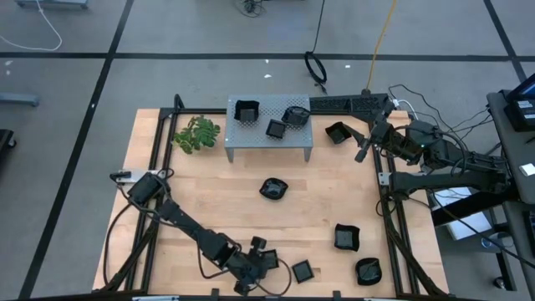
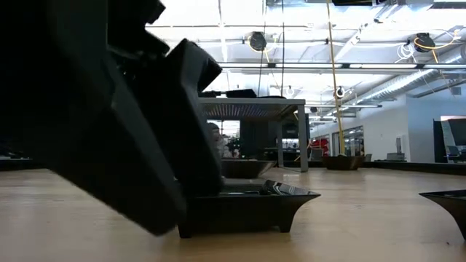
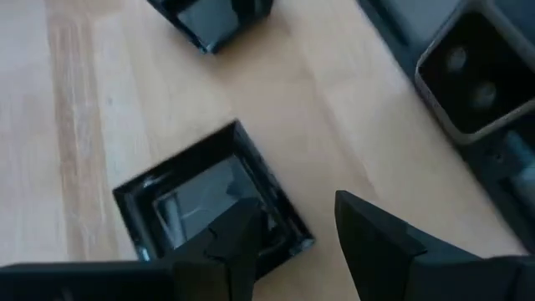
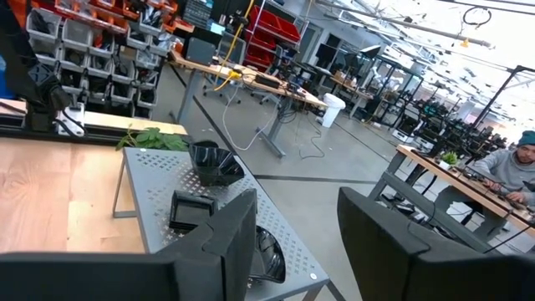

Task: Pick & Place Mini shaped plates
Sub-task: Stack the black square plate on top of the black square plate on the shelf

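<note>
pale wood table [image 1: 226,192]; left hand [image 3: 292,242] open over glossy square plate [image 3: 209,205].

Workshop: parts bins [image 4: 79,38], workbenches [image 4: 251,79], open ceiling

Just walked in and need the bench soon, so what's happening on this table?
The left gripper is low at the table's near edge, open, one finger over the rim of a square black plate. Three plates sit on the grey stand; others lie scattered on the table. The right gripper hovers, open, beside the stand.
</note>
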You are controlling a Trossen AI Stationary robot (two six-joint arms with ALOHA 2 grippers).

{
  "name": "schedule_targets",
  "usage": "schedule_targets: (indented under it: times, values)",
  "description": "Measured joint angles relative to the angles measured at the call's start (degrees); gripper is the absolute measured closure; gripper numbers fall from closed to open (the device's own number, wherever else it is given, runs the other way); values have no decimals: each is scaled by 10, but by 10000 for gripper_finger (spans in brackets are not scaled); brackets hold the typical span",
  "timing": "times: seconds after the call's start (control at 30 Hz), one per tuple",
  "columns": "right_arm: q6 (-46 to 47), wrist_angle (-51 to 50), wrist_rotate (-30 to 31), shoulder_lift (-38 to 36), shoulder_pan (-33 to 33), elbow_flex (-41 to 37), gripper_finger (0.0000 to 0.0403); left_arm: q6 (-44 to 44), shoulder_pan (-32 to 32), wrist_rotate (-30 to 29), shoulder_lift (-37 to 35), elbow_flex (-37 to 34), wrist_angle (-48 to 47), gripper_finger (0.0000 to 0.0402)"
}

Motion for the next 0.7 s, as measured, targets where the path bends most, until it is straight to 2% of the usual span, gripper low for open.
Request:
schedule_targets:
  times: [0.2, 0.47, 0.7]
  values:
    - [0, 0, 0, 0, 0, 0, 248, 35, 0, -35, -1, 1, -32, 241]
    - [0, 0, 0, 0, 0, 0, 248, 44, 5, -39, -2, 1, -76, 243]
    - [0, 0, 0, 0, 0, 0, 248, 41, 8, -47, -2, 1, -66, 295]
